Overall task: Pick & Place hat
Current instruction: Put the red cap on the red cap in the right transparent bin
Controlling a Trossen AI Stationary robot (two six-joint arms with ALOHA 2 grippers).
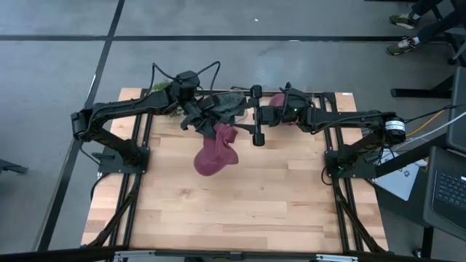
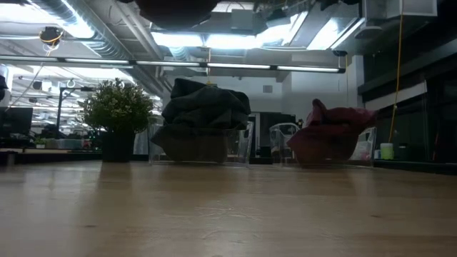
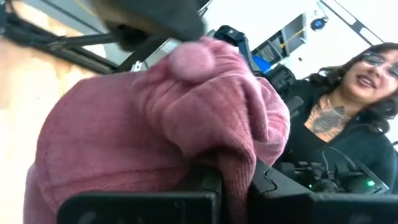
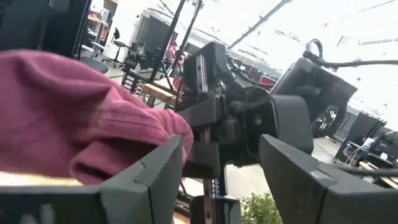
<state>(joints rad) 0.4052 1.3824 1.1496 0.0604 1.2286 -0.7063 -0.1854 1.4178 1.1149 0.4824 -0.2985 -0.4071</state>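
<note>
A maroon corduroy hat (image 1: 213,154) with a button (image 3: 189,58) on its crown hangs from my left gripper (image 1: 206,124), which is shut on it over the table's far middle. It fills the left wrist view (image 3: 143,124). My right gripper (image 1: 275,110) is open at the far edge, beside a pile of maroon hats (image 4: 62,118) in a clear bin (image 2: 332,135). The low view does not show the held hat on the tabletop. My left gripper (image 3: 236,180) pinches a fold of the hat's cloth (image 3: 239,155) between its two fingers. The hat hangs below it, lifted clear of the table. My right gripper (image 4: 217,171) has one finger (image 4: 155,174) next to the held maroon hat; I cannot tell whether it touches it.
A second clear bin with dark hats (image 2: 203,114) stands at the far edge (image 1: 227,102), a potted plant (image 2: 118,107) to its left. The right gripper's black fingers point toward the left gripper. Bare wooden tabletop (image 1: 240,211) stretches toward the near edge. A person (image 3: 348,106) is beyond the table.
</note>
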